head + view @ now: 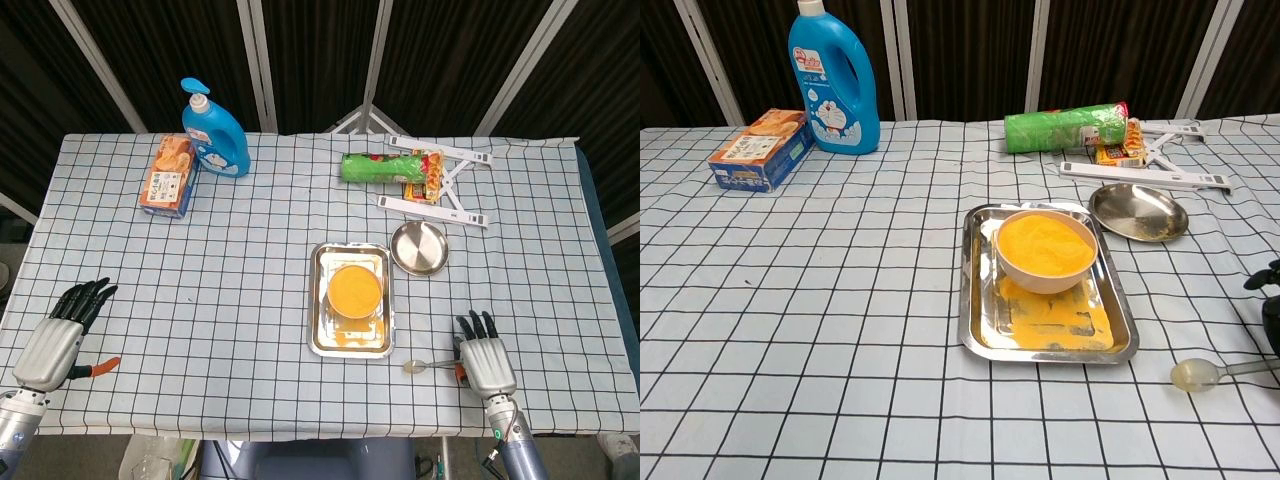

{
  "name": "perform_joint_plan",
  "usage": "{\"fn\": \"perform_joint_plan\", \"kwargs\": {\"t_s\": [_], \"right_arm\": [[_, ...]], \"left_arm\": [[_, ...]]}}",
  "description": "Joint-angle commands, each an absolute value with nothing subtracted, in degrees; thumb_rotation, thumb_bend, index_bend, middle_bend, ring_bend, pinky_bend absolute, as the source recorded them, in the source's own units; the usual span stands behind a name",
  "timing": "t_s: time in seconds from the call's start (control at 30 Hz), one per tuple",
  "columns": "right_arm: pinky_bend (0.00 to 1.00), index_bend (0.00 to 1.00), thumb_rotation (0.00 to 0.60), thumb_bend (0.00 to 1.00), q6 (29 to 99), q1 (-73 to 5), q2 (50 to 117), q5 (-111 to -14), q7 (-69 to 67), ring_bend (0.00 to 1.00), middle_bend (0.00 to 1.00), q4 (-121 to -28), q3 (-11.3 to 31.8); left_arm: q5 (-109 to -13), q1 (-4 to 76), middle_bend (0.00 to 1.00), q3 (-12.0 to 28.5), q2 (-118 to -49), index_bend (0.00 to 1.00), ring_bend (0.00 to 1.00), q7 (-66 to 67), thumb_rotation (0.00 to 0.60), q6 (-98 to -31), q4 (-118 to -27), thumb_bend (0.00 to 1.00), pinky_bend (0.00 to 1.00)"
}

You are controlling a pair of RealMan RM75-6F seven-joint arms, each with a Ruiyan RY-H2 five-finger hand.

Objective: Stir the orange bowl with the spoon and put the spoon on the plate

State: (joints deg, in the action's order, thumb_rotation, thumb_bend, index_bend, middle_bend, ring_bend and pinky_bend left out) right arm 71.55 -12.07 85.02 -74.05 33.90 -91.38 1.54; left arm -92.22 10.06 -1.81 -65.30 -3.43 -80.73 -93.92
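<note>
Steel spoon: one spoon (428,365) is held in the right hand, seen against the checked cloth of the desk (250,260), at the near right edge, just below the tray's right corner
Long axis: it runs roughly left to right, bowl end pointing toward the tray, handle end running under the right hand (485,359); in the chest view the spoon (1210,372) looks a little lifted at the handle end, though I cannot be sure
Right hand fingers: palm down over the handle, fingers stretched forward and slightly spread; the hand holds the spoon, its handle between thumb and fingers
Left hand: the left hand (62,335) rests at the far left edge, well apart from everything in the task, fingers extended and spread, holding nothing
Nearer hand: the right, plainly; it holds the spoon
Orange bowl: one orange bowl (355,291), full of orange powder, standing in the upper half of one steel tray (318,330); it lies up and to the left of the spoon
Plate: one round metal plate (419,248), bare, just beside the tray's upper right corner
Judged step: securing the spoon before carrying it to the bowl; stirring not yet begun
</note>
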Motion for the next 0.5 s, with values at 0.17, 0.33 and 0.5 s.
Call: {"fn": "perform_joint_plan", "kwargs": {"t_s": [0.17,0.33,0.5], "right_arm": [[0.00,0.61,0.600,0.43,71.9,-14.5,82.9,-71.2,37.1,0.00,0.17,-96.9,6.1],[0.00,0.61,0.600,0.43,71.6,-17.1,81.9,-67.2,40.4,0.00,0.17,-101.3,10.2],[0.00,0.61,0.600,0.43,71.2,-20.6,82.6,-62.0,44.3,0.00,0.17,-103.2,14.7]], "left_arm": [[-92.2,10.1,0.00,-1.8,-65.3,0.00,0.00,-3.6,0.600,-80.5,-93.9,0.00,0.00],[-92.1,10.3,0.00,-1.8,-65.2,0.00,0.00,-3.7,0.600,-80.3,-93.9,0.00,0.00],[-92.3,10.3,0.00,-1.9,-65.1,0.00,0.00,-4.1,0.600,-80.3,-93.9,0.00,0.00]]}}
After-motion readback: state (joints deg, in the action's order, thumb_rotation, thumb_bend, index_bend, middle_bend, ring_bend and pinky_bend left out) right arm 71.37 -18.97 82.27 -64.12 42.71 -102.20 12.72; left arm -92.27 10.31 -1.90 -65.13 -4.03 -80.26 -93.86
